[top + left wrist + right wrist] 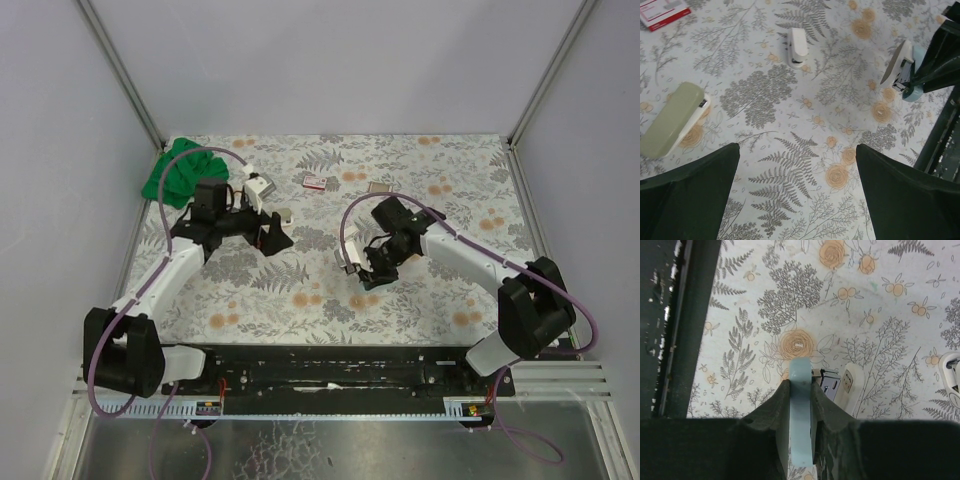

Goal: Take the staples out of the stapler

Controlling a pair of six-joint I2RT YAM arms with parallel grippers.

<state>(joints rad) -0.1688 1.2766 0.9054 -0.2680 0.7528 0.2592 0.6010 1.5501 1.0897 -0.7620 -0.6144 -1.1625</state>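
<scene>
While the right gripper [800, 386] clamps the opened pale blue stapler [800, 367], the left gripper [796, 152] hangs spread wide; no staples show outside it, so unloading lies ahead

**Blue stapler mostly buried in the right hand**

In the right wrist view, only a narrow strip of the blue stapler [801, 372] shows between the dark fingers [770, 415] of the right hand [800, 386]. Part of the rest of its body is hidden behind them. Its metal magazine [826, 385] is half covered, and any staples in it are too small to tell. A white object [952, 377] is cut off by the right edge. In the left wrist view, the red-and-white box [662, 12] is cropped at the top-left corner and its print is unreadable.
</scene>
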